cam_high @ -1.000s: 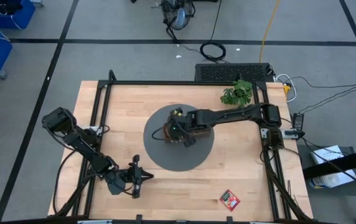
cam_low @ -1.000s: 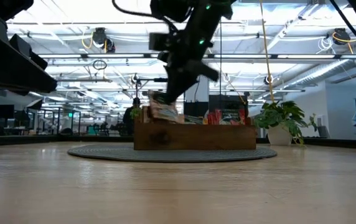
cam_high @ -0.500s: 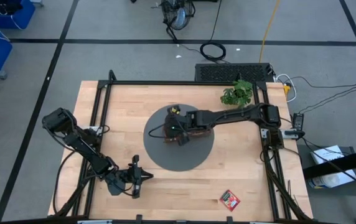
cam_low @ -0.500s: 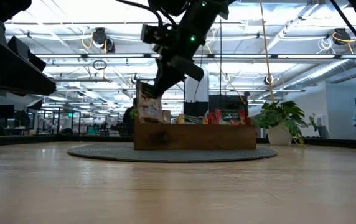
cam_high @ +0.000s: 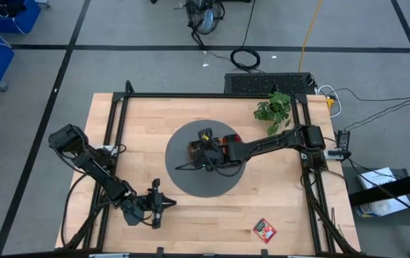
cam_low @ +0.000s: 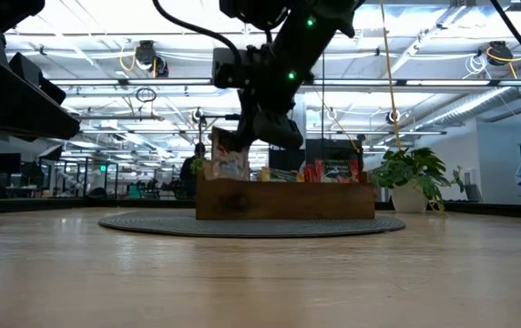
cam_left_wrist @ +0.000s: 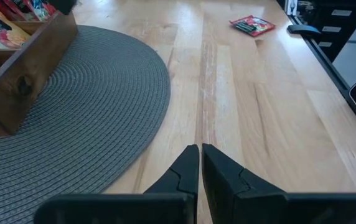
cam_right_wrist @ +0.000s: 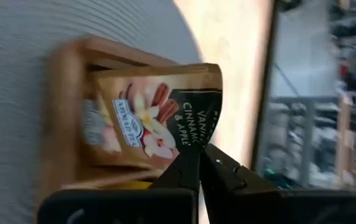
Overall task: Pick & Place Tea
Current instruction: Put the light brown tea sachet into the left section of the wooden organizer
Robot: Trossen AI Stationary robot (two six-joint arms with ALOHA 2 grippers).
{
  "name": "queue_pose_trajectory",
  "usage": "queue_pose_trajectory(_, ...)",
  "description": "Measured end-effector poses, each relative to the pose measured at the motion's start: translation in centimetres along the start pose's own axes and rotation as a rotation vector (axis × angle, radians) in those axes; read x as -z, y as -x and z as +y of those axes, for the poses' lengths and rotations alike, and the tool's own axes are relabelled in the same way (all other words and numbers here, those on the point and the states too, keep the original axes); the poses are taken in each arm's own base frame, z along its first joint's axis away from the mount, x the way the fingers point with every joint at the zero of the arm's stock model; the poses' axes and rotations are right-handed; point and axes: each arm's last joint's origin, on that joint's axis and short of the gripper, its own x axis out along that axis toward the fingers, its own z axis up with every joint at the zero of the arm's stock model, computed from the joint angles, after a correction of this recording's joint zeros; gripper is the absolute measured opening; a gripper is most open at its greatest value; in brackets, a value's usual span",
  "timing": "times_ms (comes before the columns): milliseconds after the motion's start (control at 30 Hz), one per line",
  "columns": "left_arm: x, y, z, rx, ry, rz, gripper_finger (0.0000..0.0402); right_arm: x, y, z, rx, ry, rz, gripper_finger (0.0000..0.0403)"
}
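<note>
Since a second ago the right arm has swung its wrist toward the front of the grey round mat (cam_high: 205,175), and the beige-white sachet (cam_low: 228,162), which then lay tilted over the tray's end, now hangs nearly upright above that end; the left arm has not shifted.

Nearest in the low view lies bare tabletop (cam_low: 260,282); beyond it the mat carries the long wooden tray (cam_low: 284,198), only its side wall showing, so its compartments cannot be told apart from there; red sachets (cam_low: 313,171) poke above its rim, their labels too small to read.

Seen from above, the left claw (cam_high: 163,203) hovers low at the front-left of the tabletop, clear of the mat; its wrist view shows its fingers (cam_left_wrist: 184,171) pressed together on nothing, with the tray's corner (cam_left_wrist: 25,74) cut off at the frame's edge and a lone red sachet (cam_left_wrist: 252,25) lying flat far across the wood, well apart from the tray.

The right claw (cam_right_wrist: 201,155) pinches the beige-white sachet by one edge; its print reads vanilla, cinnamon and apple; the sachet hides most of the tray compartment behind it, and what lies inside is blurred.

Behind the tray a potted plant (cam_low: 413,178) stands near the tabletop's back-right; a person (cam_low: 191,167) in the room beyond is cut off by the low view's right edge.
</note>
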Motion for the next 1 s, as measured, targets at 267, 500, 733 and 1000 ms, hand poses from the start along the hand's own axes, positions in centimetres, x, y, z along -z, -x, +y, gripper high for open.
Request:
queue_pose_trajectory(267,-0.1,0.0,0.0,0.003,0.006,-0.005,0.0024,0.1,0.0,0.1,-0.018,-0.007,0.002,0.0000)
queue_pose_trajectory(500,-0.1,0.0,0.0,0.003,0.008,-0.006,0.0024,0.0,0.2,0.3,-0.024,-0.112,-0.002,0.0000)
queue_pose_trajectory(733,-0.1,0.0,0.0,0.003,0.009,-0.006,0.0024,-0.2,-0.8,2.9,-0.058,-0.071,0.029,0.0000)
queue_pose_trajectory(1000,-0.2,-0.2,0.1,-0.004,-0.011,-0.008,0.0024,-0.1,-2.0,4.7,-0.046,0.032,0.071,0.0000)
